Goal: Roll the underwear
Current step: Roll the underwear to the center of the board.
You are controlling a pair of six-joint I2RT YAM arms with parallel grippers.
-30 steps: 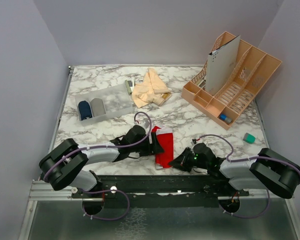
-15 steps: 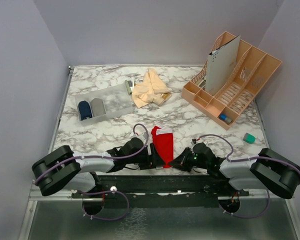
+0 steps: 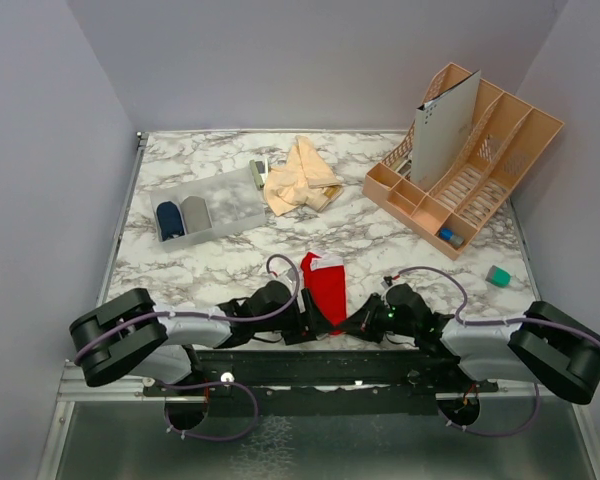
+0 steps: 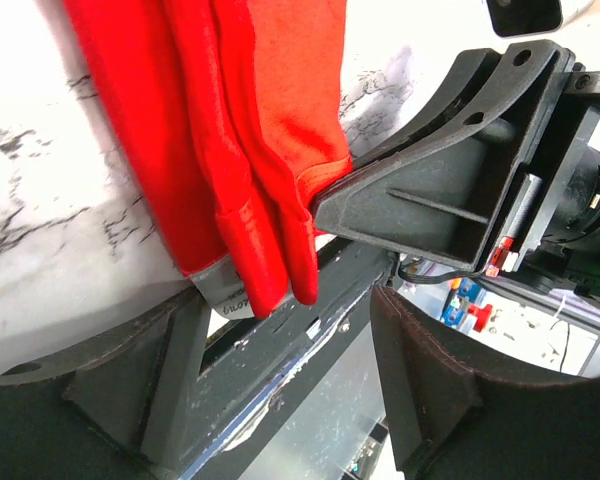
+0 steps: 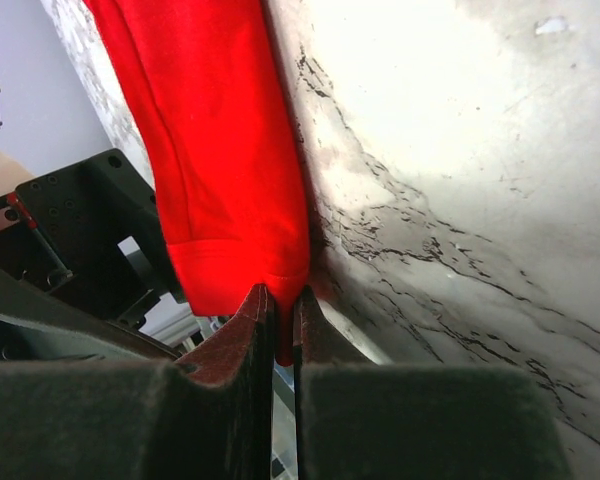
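Right gripper point(image 5: 280, 300) pinches red underwear point(image 5: 220, 150) hem; left gripper point(image 4: 285, 335) gapes beside.

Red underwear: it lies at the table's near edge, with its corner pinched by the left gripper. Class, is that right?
Not quite. The right gripper, not the left, pinches the corner of the red underwear, as the right wrist view shows. The left gripper stands open beside the cloth. The underwear does lie at the near edge of the table.
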